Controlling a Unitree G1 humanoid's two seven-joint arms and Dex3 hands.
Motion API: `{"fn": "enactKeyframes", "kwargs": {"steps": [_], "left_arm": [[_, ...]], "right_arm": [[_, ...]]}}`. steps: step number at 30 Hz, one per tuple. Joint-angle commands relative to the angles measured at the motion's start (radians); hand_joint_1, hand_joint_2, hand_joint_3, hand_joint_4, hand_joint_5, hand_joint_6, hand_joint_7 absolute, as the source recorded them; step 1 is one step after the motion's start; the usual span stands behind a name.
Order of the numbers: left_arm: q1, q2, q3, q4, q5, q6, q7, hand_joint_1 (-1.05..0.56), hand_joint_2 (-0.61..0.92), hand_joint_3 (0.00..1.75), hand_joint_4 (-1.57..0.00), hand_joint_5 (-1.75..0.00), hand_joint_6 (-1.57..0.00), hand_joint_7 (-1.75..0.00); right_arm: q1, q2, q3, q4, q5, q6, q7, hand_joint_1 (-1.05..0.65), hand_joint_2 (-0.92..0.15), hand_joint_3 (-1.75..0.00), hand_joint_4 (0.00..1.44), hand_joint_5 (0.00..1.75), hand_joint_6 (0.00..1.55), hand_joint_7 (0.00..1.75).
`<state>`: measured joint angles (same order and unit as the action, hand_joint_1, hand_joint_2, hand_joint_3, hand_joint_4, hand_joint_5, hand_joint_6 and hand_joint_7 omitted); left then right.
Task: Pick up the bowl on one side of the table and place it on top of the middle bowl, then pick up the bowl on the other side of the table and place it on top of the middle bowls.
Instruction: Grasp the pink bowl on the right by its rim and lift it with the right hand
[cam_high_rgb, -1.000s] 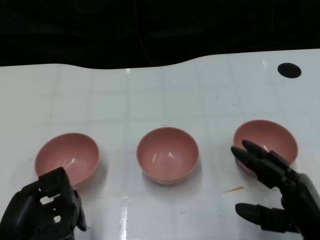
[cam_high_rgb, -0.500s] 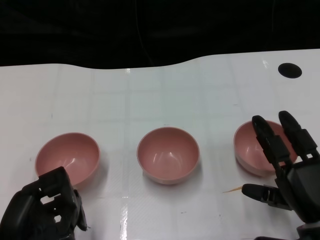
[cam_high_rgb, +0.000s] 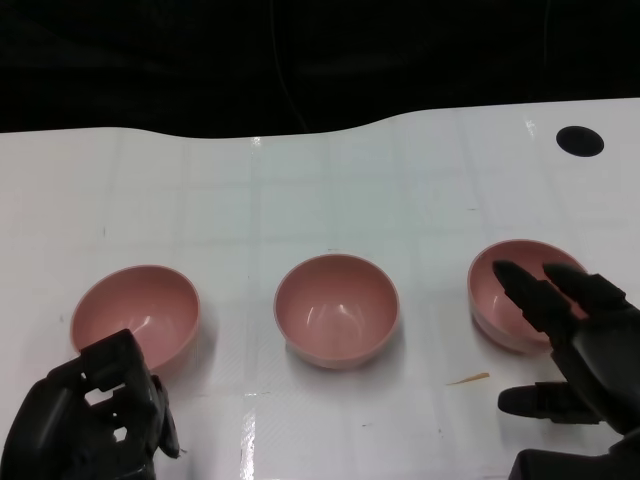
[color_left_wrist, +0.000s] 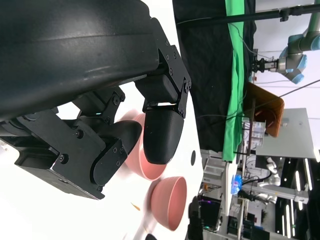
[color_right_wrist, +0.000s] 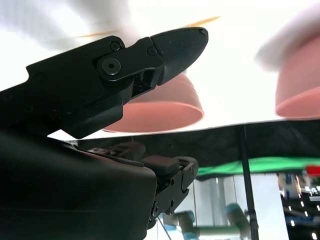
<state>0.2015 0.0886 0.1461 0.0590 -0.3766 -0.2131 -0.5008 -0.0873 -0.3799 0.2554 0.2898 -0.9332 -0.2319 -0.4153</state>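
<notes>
Three pink bowls sit in a row on the white bench: left bowl (cam_high_rgb: 134, 318) at nine o'clock, middle bowl (cam_high_rgb: 336, 309) centre, right bowl (cam_high_rgb: 520, 292) at three. Right hand (cam_high_rgb: 575, 350) spreads wide over the right bowl's rim, holding nothing; left hand (cam_high_rgb: 95, 420) rests curled, empty.

**Room Between the Bowls**

Three pink bowls sit in a row on the white tabletop (cam_high_rgb: 330, 180). The left bowl (cam_high_rgb: 134, 316), the middle bowl (cam_high_rgb: 336, 309) and the right bowl (cam_high_rgb: 520, 290) are well apart, with bare white gaps between them. Behind the bowls the tabletop is wide and bare up to a black spot (cam_high_rgb: 579, 140) near the far right corner. The right hand (cam_high_rgb: 570, 350) covers the near side of the right bowl. The left hand (cam_high_rgb: 95, 420) sits just in front of the left bowl.
</notes>
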Motion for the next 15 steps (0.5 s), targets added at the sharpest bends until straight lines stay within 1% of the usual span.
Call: {"fn": "enactKeyframes", "kwargs": {"steps": [1,6,9,15], "left_arm": [[0.003,0.005,0.002,-0.018,0.005,0.012,0.02,0.01,0.45,1.38,-0.9,-1.75,-0.78,-1.72],[-0.004,0.003,0.002,-0.016,0.01,0.01,0.021,0.0,0.46,1.37,-0.89,-1.75,-0.78,-1.73],[-0.005,0.003,0.002,-0.017,0.012,0.011,0.022,0.0,0.46,1.37,-0.89,-1.75,-0.77,-1.73],[0.001,0.002,0.001,-0.015,0.02,0.003,0.023,-0.01,0.47,1.36,-0.88,-1.75,-0.77,-1.73]], "right_arm": [[-0.031,-0.036,0.014,0.011,0.008,0.019,0.039,-0.96,-0.92,-0.07,0.48,0.13,0.35,0.06],[-0.08,-0.043,0.04,0.069,0.022,0.021,0.064,-0.95,-0.92,-0.08,0.5,0.11,0.39,0.06],[-0.09,-0.045,0.046,0.081,0.028,0.02,0.065,-0.94,-0.92,-0.08,0.5,0.1,0.39,0.06],[-0.177,-0.051,0.077,0.182,0.041,-0.006,0.068,-0.94,-0.92,-0.1,0.54,0.1,0.41,0.05]]}}
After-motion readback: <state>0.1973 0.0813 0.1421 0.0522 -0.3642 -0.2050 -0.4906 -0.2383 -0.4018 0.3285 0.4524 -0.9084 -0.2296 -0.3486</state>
